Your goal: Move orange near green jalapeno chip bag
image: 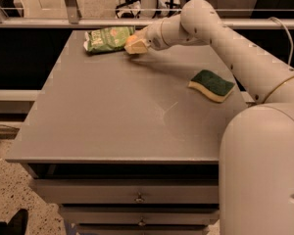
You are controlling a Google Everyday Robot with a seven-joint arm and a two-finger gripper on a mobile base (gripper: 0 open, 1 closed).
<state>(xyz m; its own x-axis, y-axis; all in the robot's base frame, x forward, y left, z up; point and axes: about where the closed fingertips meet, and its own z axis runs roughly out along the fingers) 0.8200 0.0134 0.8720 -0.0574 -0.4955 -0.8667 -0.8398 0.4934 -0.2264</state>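
The green jalapeno chip bag (107, 38) lies crumpled at the far left of the grey table (112, 116). My gripper (135, 45) reaches in from the right and sits just off the bag's right end, low over the table. It is opening around the orange (130, 38), which shows only as a small orange patch between the cream fingers, right next to the bag's edge. The rest of the orange is hidden by the fingers.
A yellow sponge with a dark green top (211, 85) lies at the right side of the table. My arm (220, 33) spans the back right. A rail (49, 22) runs behind the table. Drawers (137, 198) sit below the front edge.
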